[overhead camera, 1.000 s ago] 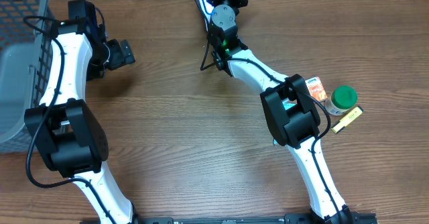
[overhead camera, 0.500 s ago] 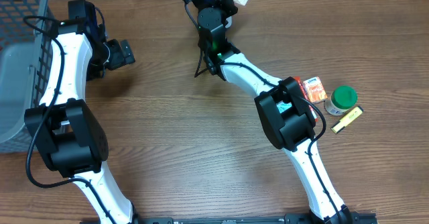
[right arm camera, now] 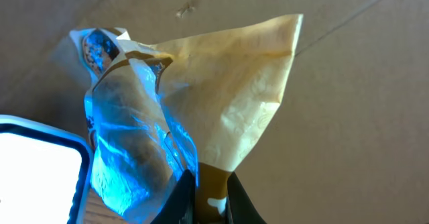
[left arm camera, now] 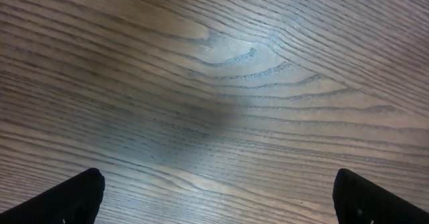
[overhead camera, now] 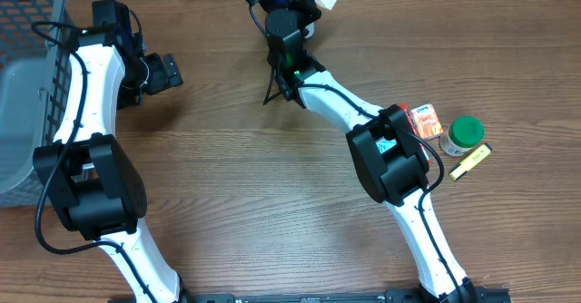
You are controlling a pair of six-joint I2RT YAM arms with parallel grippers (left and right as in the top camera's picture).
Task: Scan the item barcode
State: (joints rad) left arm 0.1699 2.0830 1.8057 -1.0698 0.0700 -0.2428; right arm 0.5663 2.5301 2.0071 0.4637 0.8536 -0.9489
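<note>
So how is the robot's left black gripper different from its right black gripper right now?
The left gripper is wide open; the right gripper is shut. The left gripper holds nothing, with only the bare brown wooden table under it; the right gripper pinches a crinkly yellow plastic packet. The left gripper points down at the table; the right gripper reaches to the table's far edge. Both have two black fingers.

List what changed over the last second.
The right gripper, shut on the packet, swung left, bringing the packet further into the overhead view, then held. The left gripper stayed open and parked. The basket, orange box, green-lidded jar and yellow item did not move.
</note>
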